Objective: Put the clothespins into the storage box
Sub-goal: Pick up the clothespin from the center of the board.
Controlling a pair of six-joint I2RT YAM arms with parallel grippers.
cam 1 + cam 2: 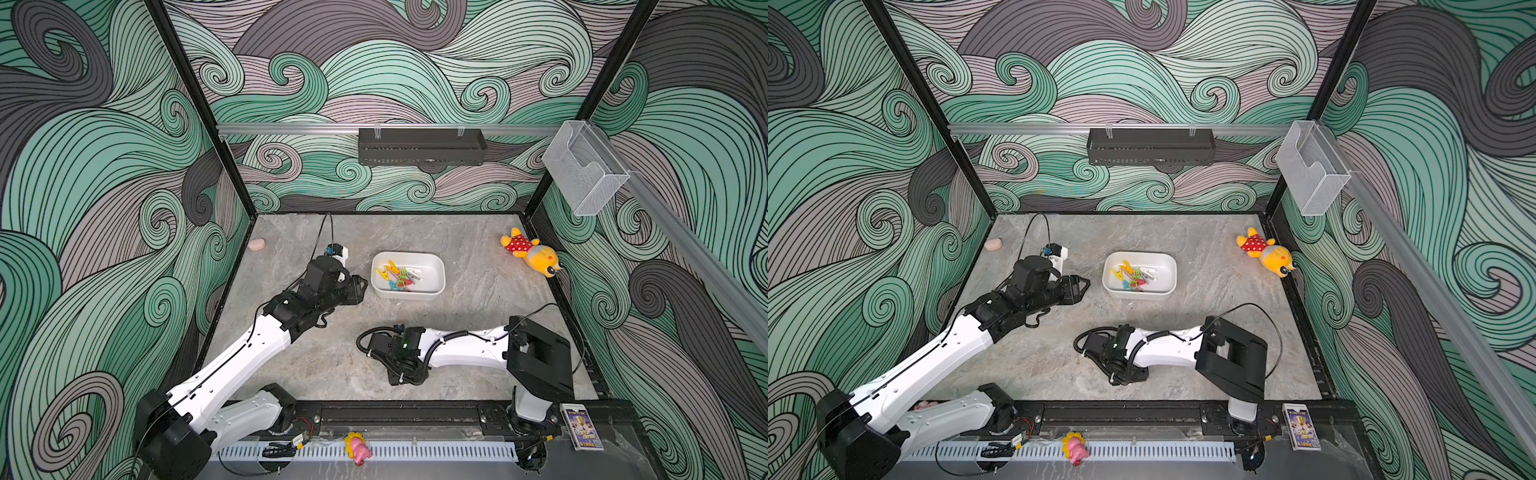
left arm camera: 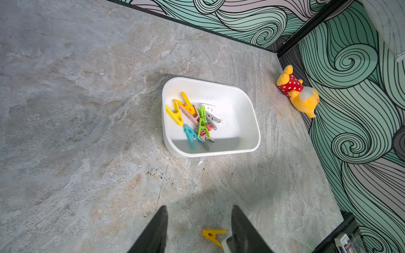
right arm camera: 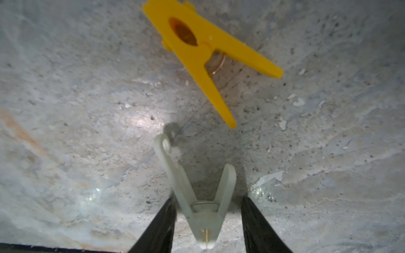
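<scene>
No legible text; print on card box point(image 1: 581, 428) too small.

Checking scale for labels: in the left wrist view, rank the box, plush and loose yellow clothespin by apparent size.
Largest to smallest: box, plush, clothespin. The gaps are clear; no ties.

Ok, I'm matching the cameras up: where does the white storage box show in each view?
In a top view: storage box just below picture centre.
In a top view: same, slightly further left.
Left wrist: near centre.
Right wrist: not in it.
Shared landmark: yellow plush toy, seen with the box in those three.
</scene>
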